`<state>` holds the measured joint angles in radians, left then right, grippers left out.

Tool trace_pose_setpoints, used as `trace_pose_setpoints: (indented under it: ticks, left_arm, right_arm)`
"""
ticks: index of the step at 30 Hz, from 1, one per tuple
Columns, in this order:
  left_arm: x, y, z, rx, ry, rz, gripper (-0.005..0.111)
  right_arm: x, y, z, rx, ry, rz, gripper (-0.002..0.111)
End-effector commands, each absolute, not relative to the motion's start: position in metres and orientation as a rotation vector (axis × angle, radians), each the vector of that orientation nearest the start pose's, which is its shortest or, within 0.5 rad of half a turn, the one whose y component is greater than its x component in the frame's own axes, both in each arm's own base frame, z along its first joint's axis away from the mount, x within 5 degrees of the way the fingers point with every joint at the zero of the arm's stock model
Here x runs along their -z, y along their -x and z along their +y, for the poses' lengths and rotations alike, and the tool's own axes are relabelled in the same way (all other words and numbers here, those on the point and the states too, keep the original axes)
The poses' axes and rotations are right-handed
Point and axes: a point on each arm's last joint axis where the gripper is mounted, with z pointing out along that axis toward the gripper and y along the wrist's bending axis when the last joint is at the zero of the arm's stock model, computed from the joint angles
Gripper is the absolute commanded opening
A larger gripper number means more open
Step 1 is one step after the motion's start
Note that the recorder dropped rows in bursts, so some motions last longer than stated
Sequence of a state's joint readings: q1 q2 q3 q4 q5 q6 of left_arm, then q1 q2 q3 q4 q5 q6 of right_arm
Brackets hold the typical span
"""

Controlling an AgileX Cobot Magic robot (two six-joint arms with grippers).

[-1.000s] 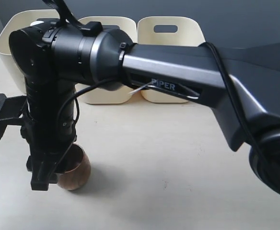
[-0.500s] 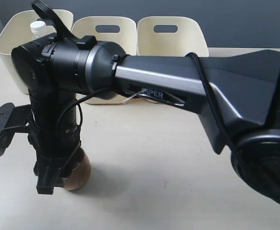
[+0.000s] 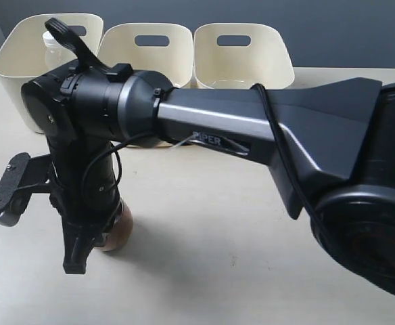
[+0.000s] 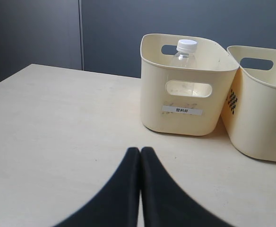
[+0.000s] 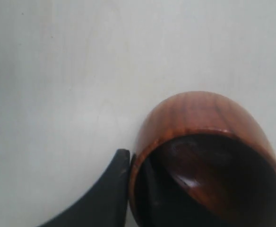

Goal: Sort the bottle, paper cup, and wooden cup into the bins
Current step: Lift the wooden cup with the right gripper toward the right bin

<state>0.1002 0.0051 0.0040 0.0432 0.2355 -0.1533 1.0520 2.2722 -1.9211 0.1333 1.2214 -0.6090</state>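
A pale, matte table (image 3: 251,223) is filling the scene, with a dark grey wall (image 4: 105,33) standing behind it. Three cream bins (image 3: 150,47) are sitting side by side along the table's far edge. The bottle (image 4: 185,59) is standing upright inside the left bin (image 4: 187,85), its white cap pointing up and its long axis vertical.

The right arm (image 3: 251,128) is reaching across the middle to the left side of the exterior view, its wrist bending straight down toward the table. The right gripper (image 5: 133,189) is pinching the rim of the wooden cup (image 5: 199,151), one finger (image 5: 107,189) pressing on the outside wall and the other sitting inside the bowl. The cup is sitting near the table's front left, mouth facing up; whether it is touching the surface is hidden behind the arm.

The left gripper (image 4: 140,184) is hovering low over bare table, its two dark fingers pressed together, holding nothing and pointing toward the left bin.
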Motion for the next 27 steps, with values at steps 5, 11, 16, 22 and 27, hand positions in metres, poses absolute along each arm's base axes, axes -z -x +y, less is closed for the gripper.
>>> trace_pose_setpoints:
  ticks: [5,11,16,22,27]
  left_arm:
    - [-0.192,-0.055,0.006,0.001,0.185,1.704,0.000]
    - [-0.192,-0.055,0.006,0.001,0.185,1.704,0.000]
    - [-0.192,-0.055,0.006,0.001,0.185,1.704,0.000]
    - [-0.192,-0.055,0.006,0.001,0.185,1.704,0.000]
    - [-0.192,-0.055,0.006,0.001,0.185,1.704,0.000]
  right_arm:
    - [-0.208,-0.227,0.403,-0.132,2.200,2.049,0.001]
    - [-0.268,-0.239,0.378,-0.066,2.052,2.001,-0.001]
    - [-0.316,-0.265,0.337,-0.080,1.828,2.063,-0.001]
    - [-0.352,-0.297,0.283,-0.069,1.598,2.139,-0.001]
    - [-0.353,-0.332,0.240,-0.034,1.443,2.240,-0.001]
